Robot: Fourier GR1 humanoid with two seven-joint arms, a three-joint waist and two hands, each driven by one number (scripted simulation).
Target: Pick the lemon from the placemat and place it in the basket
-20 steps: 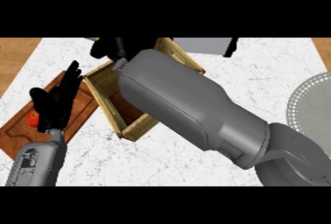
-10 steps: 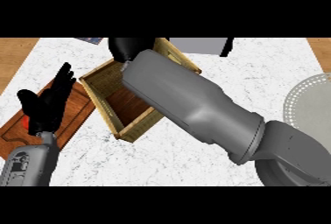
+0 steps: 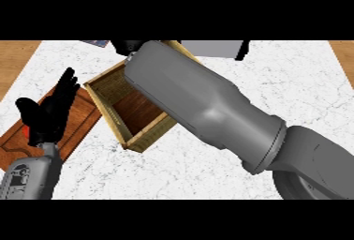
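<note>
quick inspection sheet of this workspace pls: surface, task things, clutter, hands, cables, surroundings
surface: white marbled counter
job's things: wooden basket beside brown cutting board; nothing on the visible basket floor; lemon not identifiable, only a reddish patch behind the left hand
clutter: grey box and small bluish item at the far edge
hands: left hand open, fingers up, over the cutting board; right hand beyond the basket, mostly hidden by its forearm
cables: nothing seen
surroundings: wood-coloured strip past the counter

Left hand [image 3: 47, 115] rests at the left edge, fingers [image 3: 66, 86] straight and raised — right forearm [image 3: 207, 108] stretches diagonally, right hand [image 3: 124, 47] mostly hidden
</note>
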